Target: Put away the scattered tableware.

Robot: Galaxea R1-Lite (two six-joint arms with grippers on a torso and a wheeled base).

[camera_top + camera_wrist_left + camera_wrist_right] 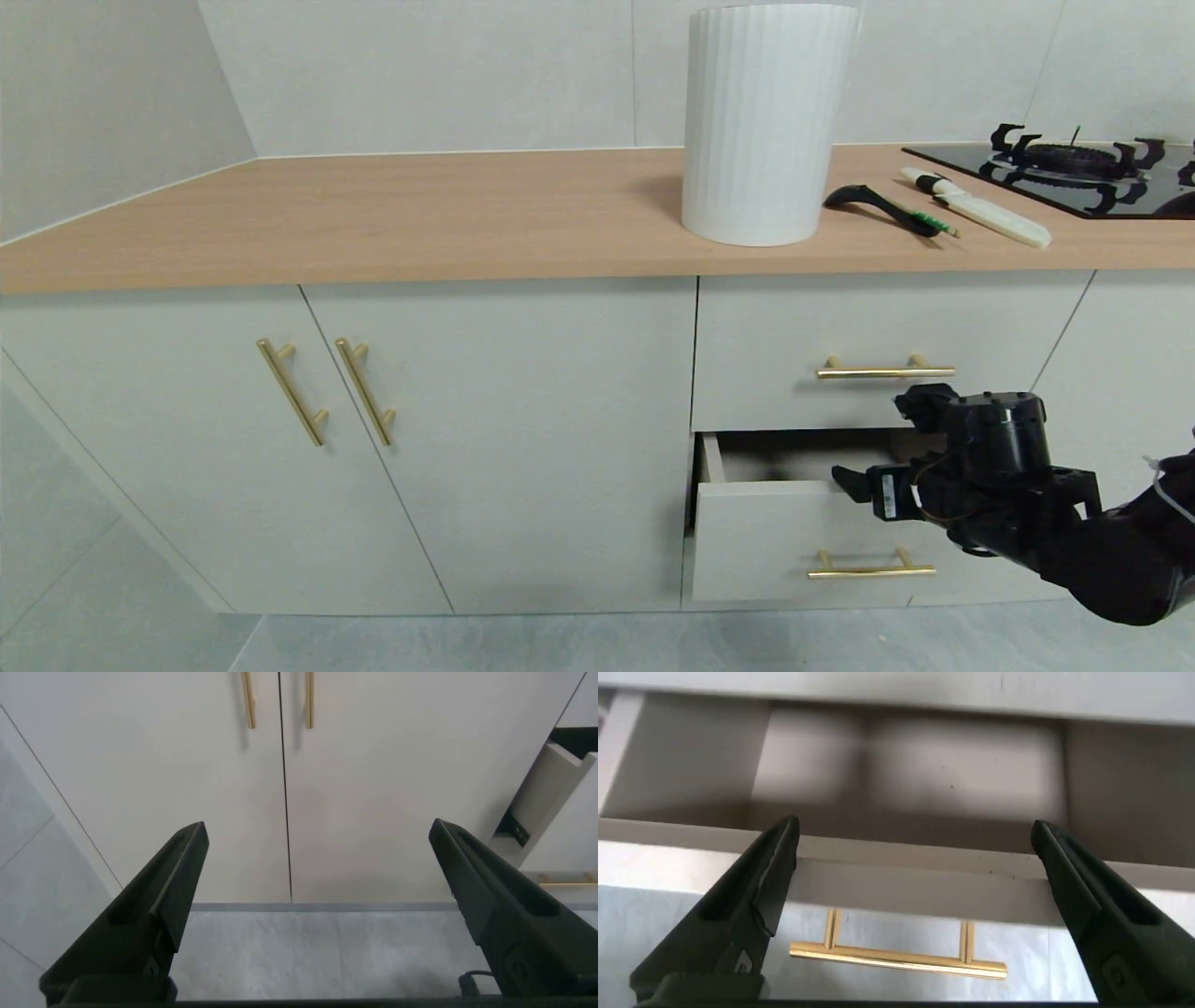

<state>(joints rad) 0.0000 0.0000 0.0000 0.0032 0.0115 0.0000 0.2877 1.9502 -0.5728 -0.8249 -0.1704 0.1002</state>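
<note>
Head view: black spoon [882, 207] and white knife [980, 210] lie near the counter's [420, 215] right end; the right gripper [882, 443], spread wide and empty, hangs at the pulled-out drawer [775, 541]. Left wrist view: left gripper [318, 835] gapes empty before cabinet doors [374, 784]. Right wrist view: its fingers [757, 896] frame the drawer's brass handle [896, 959].

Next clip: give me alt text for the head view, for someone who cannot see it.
The right gripper, open, hangs in front of the partly pulled-out lower drawer. On the wooden countertop above stands a tall white ribbed container; beside it lie a black utensil and a white knife, next to a gas hob.
</note>
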